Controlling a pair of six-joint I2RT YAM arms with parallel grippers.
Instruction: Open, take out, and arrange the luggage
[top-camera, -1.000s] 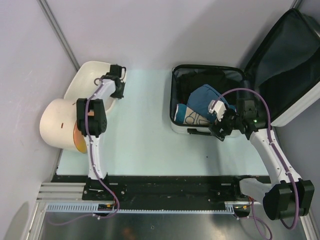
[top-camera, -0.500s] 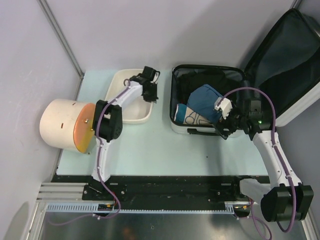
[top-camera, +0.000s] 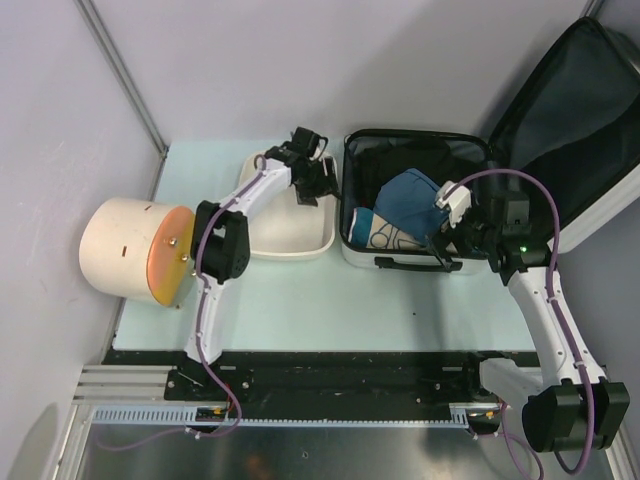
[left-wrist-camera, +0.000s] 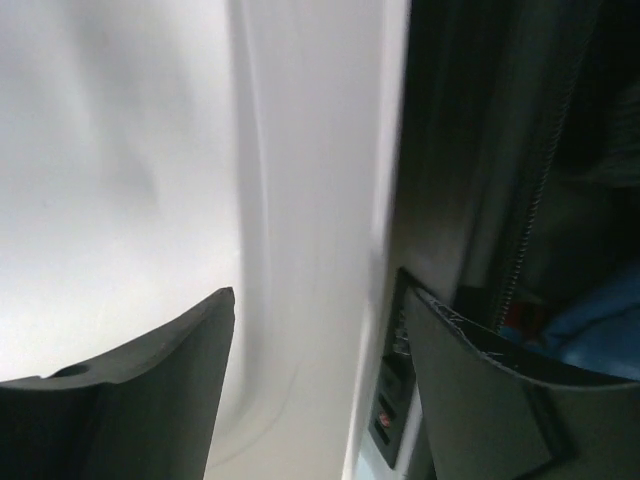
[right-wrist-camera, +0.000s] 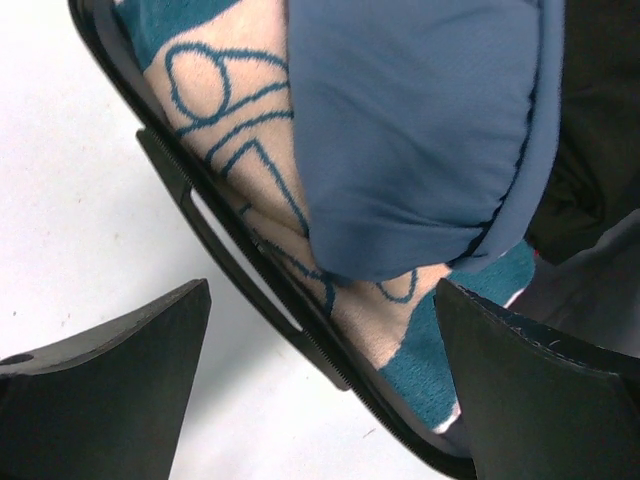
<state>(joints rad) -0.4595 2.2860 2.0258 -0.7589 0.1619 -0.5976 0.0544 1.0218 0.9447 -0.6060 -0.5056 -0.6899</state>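
The luggage (top-camera: 372, 256) sits open at the far right of the bench (top-camera: 330, 300), base flat and its dark-lined lid (top-camera: 570, 110) leaning back past the far right corner. Inside there's a blue fabric bundle (top-camera: 408, 200) lying over a cream cloth with teal line print (top-camera: 378, 232), both pushed toward the near wall of the case. The black carry handle (top-camera: 405, 265) is on that near wall.

The right gripper (top-camera: 443, 243) hangs over the near rim of the case, fingers spread wide. In the wrist view nothing's between them, just the rim and the clothes below (right-wrist-camera: 320, 300).

Just left of the case, by the far edge, is a cream tub (top-camera: 285, 225). I can't tell if it actually touches the case. The left gripper (top-camera: 318, 185) is opening around the tub's right wall, one finger inside and one in the gap next to the case (left-wrist-camera: 318, 300).

Over at the left edge a cream cylinder (top-camera: 115, 245) lies on its side, orange end (top-camera: 168, 250) facing right
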